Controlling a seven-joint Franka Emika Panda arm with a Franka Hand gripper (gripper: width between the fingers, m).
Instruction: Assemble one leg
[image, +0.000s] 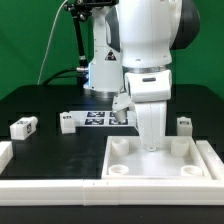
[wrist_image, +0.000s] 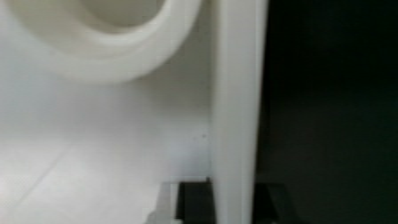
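Exterior view: a white robot arm (image: 150, 40) grips the far wall of the large white square plastic tray (image: 160, 182).

On the black table (image: 50, 155) the tray fills the picture's 5 o'clock corner. The gripper is at the tray's 12 o'clock side, between the 2 far corner sockets; I cannot tell whether it touches the tray floor. The thin flat white marker board (image: 95, 120) lies at the tray's 11 o'clock. There are 3 loose white tagged pegs: 2 at the picture's 9 o'clock (image: 22, 126) (image: 67, 122) and 1 at 3 o'clock (image: 184, 124). The gripper (image: 148, 106) is clamped on the tray's far wall. In the wrist view the dark fingers (wrist_image: 191, 200) flank the tray's wall, with a round white socket (wrist_image: 125, 35) close by.
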